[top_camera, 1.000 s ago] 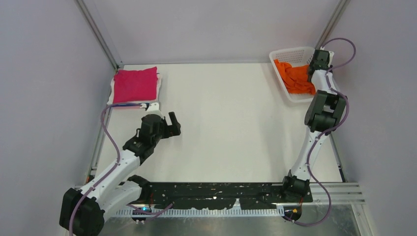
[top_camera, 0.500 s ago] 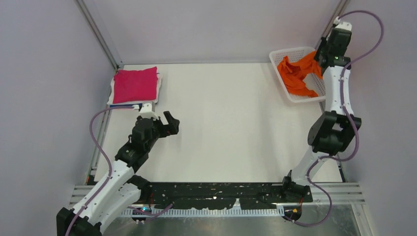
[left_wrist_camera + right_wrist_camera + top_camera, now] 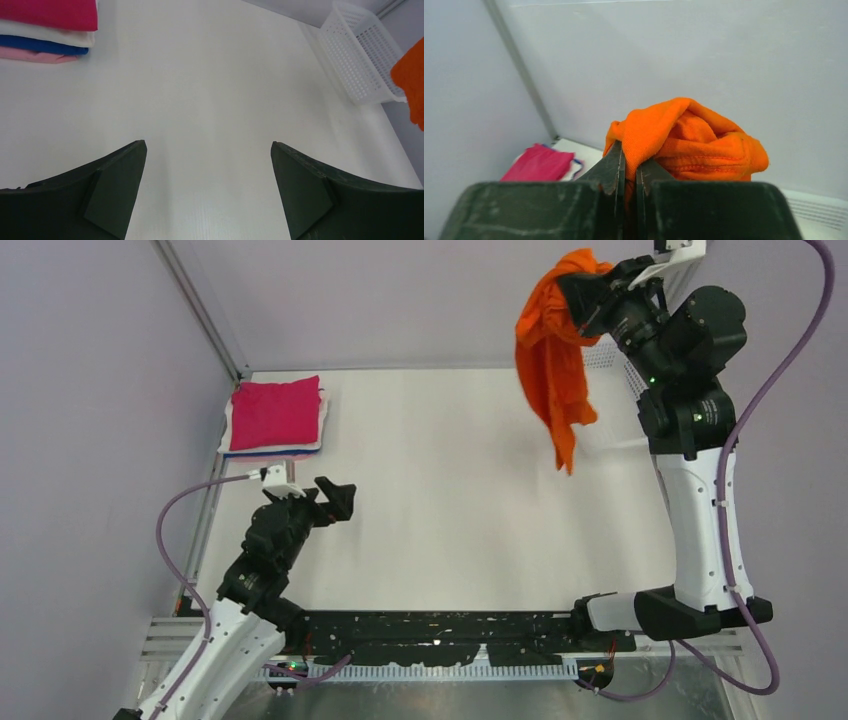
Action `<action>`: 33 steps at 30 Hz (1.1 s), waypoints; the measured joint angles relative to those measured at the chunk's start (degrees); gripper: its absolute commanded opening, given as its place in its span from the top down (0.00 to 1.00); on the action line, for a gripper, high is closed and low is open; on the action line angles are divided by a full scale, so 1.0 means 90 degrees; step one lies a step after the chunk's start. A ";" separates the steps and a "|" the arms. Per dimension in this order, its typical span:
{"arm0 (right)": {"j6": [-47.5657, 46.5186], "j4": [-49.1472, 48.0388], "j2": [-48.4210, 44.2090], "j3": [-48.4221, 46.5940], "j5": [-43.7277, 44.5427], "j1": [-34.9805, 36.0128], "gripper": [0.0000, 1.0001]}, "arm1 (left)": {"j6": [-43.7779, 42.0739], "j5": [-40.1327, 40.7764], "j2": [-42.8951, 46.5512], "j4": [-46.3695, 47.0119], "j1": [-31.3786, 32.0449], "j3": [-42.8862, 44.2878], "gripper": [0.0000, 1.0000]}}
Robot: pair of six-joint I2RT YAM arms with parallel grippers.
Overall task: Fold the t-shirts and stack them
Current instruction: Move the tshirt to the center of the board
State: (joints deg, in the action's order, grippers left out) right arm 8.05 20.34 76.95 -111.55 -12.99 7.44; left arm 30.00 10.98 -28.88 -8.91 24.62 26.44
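Observation:
My right gripper (image 3: 580, 288) is shut on the bright orange t-shirt (image 3: 553, 350) and holds it high in the air at the back right, the cloth hanging down loose above the table. In the right wrist view the orange t-shirt (image 3: 684, 140) is pinched between the fingertips of my right gripper (image 3: 629, 165). A folded stack with the magenta-pink t-shirt (image 3: 276, 412) on top lies at the back left; white and blue shirts show under it (image 3: 45, 42). My left gripper (image 3: 338, 498) is open and empty, low over the bare table.
The white lattice basket (image 3: 362, 60) stands at the back right, mostly hidden behind my right arm in the top view. Grey walls close off the back and both sides. The arm bases and a black rail (image 3: 450, 635) lie along the near edge.
My right gripper has lifted the orange t-shirt up out of the basket and swung it left, high over the table. My left arm has risen a little over the table.

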 measured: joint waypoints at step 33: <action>0.2492 0.1520 -0.2195 0.7572 0.4736 0.1149 0.05 | 0.0804 -0.0738 -0.1416 -0.1627 0.0000 0.0299 0.04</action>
State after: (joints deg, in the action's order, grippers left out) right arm 30.48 34.02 57.19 -43.40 29.63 17.78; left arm 37.23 4.34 -41.63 -23.55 24.62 29.12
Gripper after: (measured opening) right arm 0.959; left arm 0.995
